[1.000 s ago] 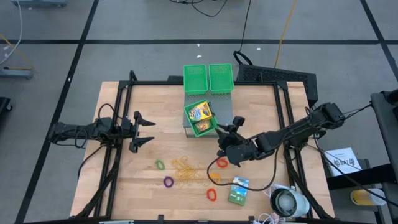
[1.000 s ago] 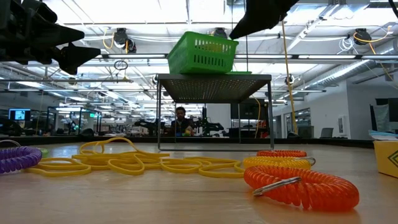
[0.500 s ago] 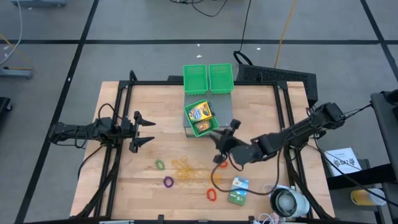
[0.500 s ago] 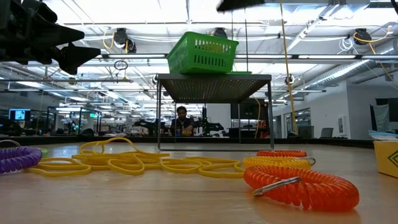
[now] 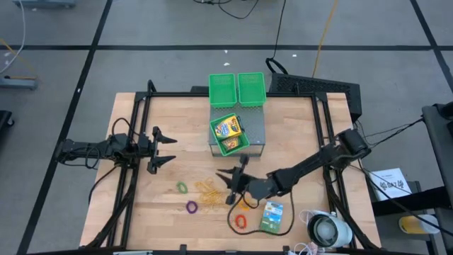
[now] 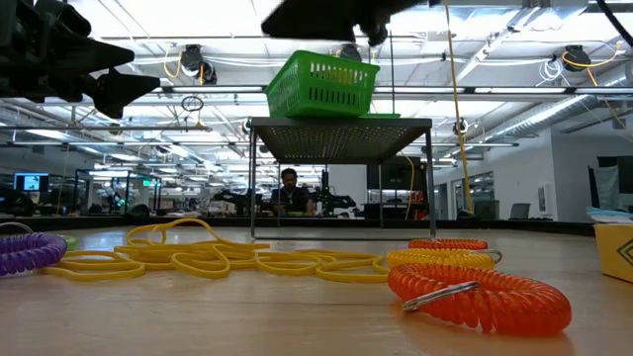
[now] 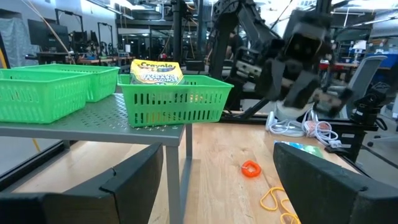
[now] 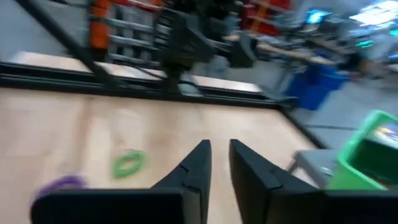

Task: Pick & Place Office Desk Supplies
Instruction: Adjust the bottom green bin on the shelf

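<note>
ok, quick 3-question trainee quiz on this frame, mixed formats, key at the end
1. True or false: the crayon box sits in a green bin on the grey stand.
2. Which ring lies nearest the left arm? A green ring B red ring C orange ring
3. Fill in: the right gripper hovers beside the tangle of ___ rubber bands.

Key: 1 true; 2 A; 3 yellow

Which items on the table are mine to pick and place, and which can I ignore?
For the job: green ring, purple ring, red ring, orange ring, rubber bands, green-white packet, crayon box.

Just lying about: white round device, two green mesh bins, grey stand.
</note>
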{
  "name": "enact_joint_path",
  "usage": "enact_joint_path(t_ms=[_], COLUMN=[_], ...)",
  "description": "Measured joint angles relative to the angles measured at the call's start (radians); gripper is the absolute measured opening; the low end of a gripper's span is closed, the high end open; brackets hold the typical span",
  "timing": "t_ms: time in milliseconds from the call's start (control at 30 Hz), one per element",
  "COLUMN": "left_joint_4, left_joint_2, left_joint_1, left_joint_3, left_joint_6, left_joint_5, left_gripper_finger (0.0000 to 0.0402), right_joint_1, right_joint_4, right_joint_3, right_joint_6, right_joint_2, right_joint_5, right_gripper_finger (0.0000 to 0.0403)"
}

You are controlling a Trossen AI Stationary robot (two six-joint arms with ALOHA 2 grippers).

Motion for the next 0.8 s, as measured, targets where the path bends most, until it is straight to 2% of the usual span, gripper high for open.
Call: enact_joint_path(t_ms=[167,367,533,633,800], left_joint_4=[0.0,0.0,0.0,0.0,0.0], left_joint_2=[0.0,0.0,0.0,0.0,0.0], left_joint_1=[0.0,0.0,0.0,0.0,0.0], left_joint_3=[0.0,0.0,0.0,0.0,0.0], left_joint_6=[0.0,0.0,0.0,0.0,0.0], left_joint_5=[0.0,0.0,0.0,0.0,0.0], left_gripper_finger=[0.031,0.031,0.031,0.031,0.031], right_joint_1=[-0.004,-0.009,0.0,0.013,0.025], right_joint_4=[0.009,0.01,0.01,0.045,0.083], right_joint_3=[0.0,0.001,0.001,0.001,0.001], right_joint_6=[-0.057,-0.077,-0.147,-0.152,-0.129], right_joint_2=[0.049,0.055,0.055,0.055,0.054], right_joint_5=[0.221,0.316,0.48,0.489,0.35], right_gripper_finger=[0.0013,0.0002,0.0001,0.0003,0.0001])
